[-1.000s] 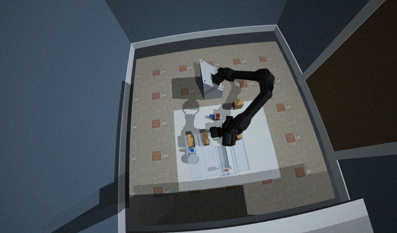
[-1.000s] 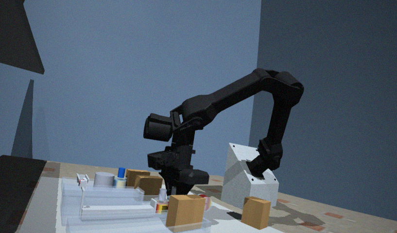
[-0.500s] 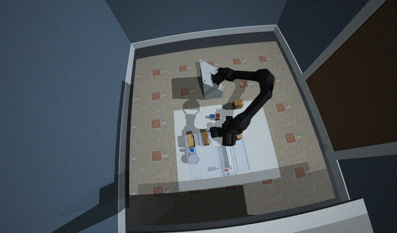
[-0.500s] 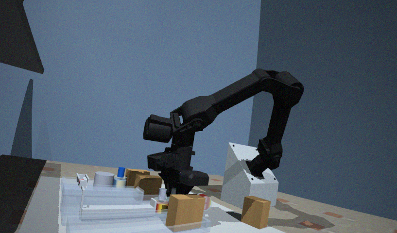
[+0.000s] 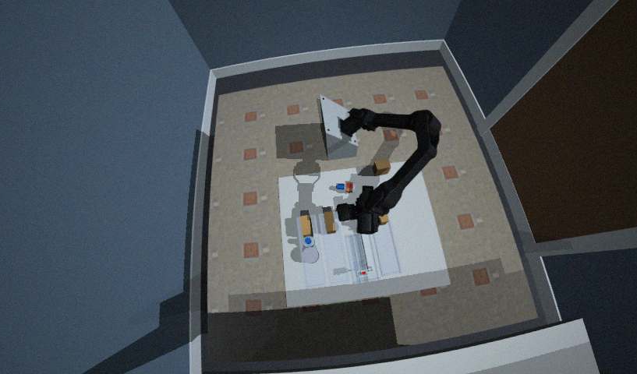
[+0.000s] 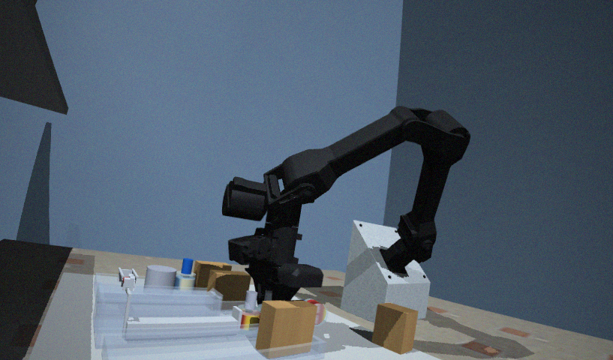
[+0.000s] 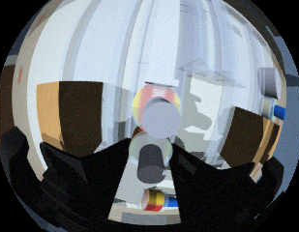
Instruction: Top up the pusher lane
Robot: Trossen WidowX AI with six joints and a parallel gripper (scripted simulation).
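Note:
The sprung lane is a clear-walled channel. Its jar, red and yellow with a pale cap, stands near the lane's front, with the white pusher plate behind it. My gripper points down and is shut on a grey-capped jar, upright just in front of the lane jar. They look touching or nearly so; the held jar's base and the front stop are hidden. A blue-capped red and yellow jar lies on its side in front.
Wooden blocks stand left of the lane in the wrist view and right of it. Another block is nearer the arm base. A blue-capped jar stands beside a grey cylinder. Clear dividers flank the lane.

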